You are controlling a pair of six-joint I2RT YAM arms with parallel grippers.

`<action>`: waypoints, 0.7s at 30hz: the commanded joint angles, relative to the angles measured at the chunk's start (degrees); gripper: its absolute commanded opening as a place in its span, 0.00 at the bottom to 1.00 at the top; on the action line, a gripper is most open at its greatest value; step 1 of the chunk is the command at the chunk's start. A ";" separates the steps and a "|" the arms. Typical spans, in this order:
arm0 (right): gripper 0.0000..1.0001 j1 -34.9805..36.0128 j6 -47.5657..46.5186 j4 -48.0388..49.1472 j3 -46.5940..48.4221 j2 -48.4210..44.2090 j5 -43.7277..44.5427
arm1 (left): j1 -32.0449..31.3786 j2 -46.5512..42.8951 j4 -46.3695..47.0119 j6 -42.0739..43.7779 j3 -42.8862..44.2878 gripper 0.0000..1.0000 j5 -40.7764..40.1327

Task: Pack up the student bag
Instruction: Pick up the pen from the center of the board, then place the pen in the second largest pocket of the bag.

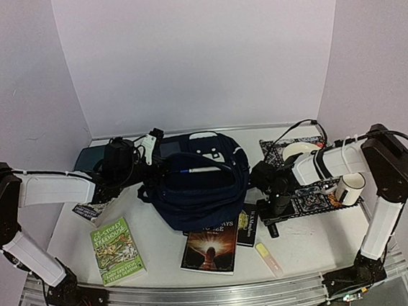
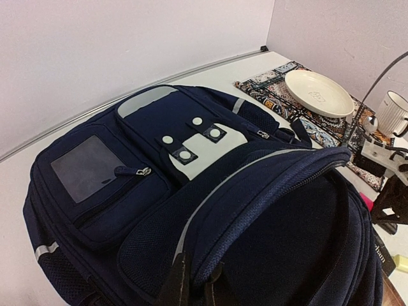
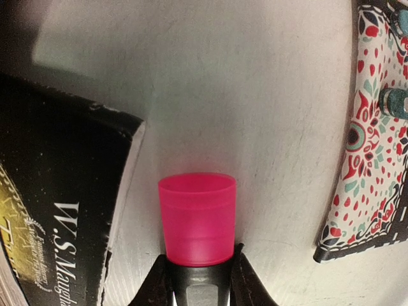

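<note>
Jaws on the left gripper (image 2: pixel 191 282) are pinched tight on the rim of the student bag (image 1: pixel 196 179), holding up the edge of its main opening so the mouth gapes wide and dark inside. Over on the other side, the right gripper (image 3: pixel 199 268) has its fingers (image 3: pixel 159 280) pressed against both sides of the black barrel of a pink-capped marker (image 3: pixel 197 220), low over the table (image 1: pixel 163 251). From where I stand, the bag lies flat in the middle of the table, towards the back wall, its front face up with the white patch and round studs showing, and a zipped pocket with a clear window beside them. The marker sits in the bare strip between a black paperback (image 3: pixel 57 191) with "W.S. Maugham" on its cover and the corner of a patterned mat (image 3: pixel 370 159). That mat carries a cream plate (image 2: pixel 317 92) and a white mug (image 1: pixel 348 187). Nearer the front edge lie a green book (image 1: pixel 118 252), a dark book with a glowing cover (image 1: pixel 211 250) and a pale yellow highlighter (image 1: pixel 268 257). A dark teal pad (image 1: pixel 87 159) rests behind the left arm.
</note>
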 commanded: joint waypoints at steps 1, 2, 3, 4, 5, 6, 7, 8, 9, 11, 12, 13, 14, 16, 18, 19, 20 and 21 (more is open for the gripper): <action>0.09 -0.33 -0.92 -4.85 -0.47 -1.85 2.78 | -0.02 -2.22 3.83 -1.60 2.74 0.00 0.49; 0.07 -0.33 -1.32 -5.42 -0.17 -2.64 3.35 | -0.02 -2.22 3.75 -1.73 2.80 0.00 0.60; 0.06 -0.31 -1.76 -6.16 0.21 -3.56 4.01 | -0.02 -2.21 3.66 -1.83 2.86 0.00 0.62; 0.05 -0.26 -2.50 -6.71 0.69 -4.34 4.44 | -0.02 -2.22 3.54 -1.91 2.94 0.00 0.63; 0.04 -0.13 -3.68 -7.17 1.26 -5.01 4.86 | -0.02 -2.25 3.44 -1.94 2.97 0.00 0.63; 0.04 0.23 -4.89 -7.51 1.99 -5.70 5.60 | -0.02 -2.29 3.35 -1.95 3.00 0.00 0.63; 0.03 0.82 -6.45 -7.77 3.07 -6.25 6.47 | -0.02 -2.31 3.24 -1.90 3.05 0.00 0.54; 0.03 1.38 -8.43 -8.14 4.29 -6.56 7.20 | -0.02 -2.31 3.15 -1.79 3.15 0.00 0.41; 0.03 1.92 -10.74 -8.75 5.70 -6.63 7.90 | -0.02 -2.30 3.06 -1.67 3.32 0.00 0.30; 0.02 4.23 -15.09 -10.80 9.86 -6.40 10.80 | -0.02 -2.14 2.76 -1.45 3.84 0.00 0.31; 0.02 5.27 -17.66 -11.54 11.58 -6.22 12.25 | -0.02 -2.03 2.59 -1.40 4.10 0.00 0.38; 0.02 6.79 -20.46 -12.20 13.50 -5.87 13.34 | -0.02 -1.93 2.46 -1.37 4.32 0.00 0.49; 0.02 7.83 -22.87 -12.37 15.07 -5.51 14.31 | -0.02 -1.82 2.36 -1.37 4.49 0.00 0.55; 0.02 9.78 -28.20 -12.44 18.10 -4.52 15.16 | -0.02 -1.57 2.10 -1.45 4.98 0.00 0.71; 0.02 11.61 -33.81 -12.49 21.30 -3.27 16.20 | -0.02 -1.44 1.89 -1.45 5.30 0.00 0.89; 0.02 12.05 -37.19 -12.50 22.32 -2.61 16.44 | -0.01 -1.43 1.73 -1.39 5.47 0.00 0.95; 0.02 12.57 -40.22 -12.50 23.56 -1.92 16.82 | -0.01 -1.46 1.56 -1.29 5.60 0.00 0.94; 0.02 12.89 -42.90 -12.50 24.92 -1.12 17.31 | -0.04 -1.56 1.40 -1.15 5.73 0.00 0.96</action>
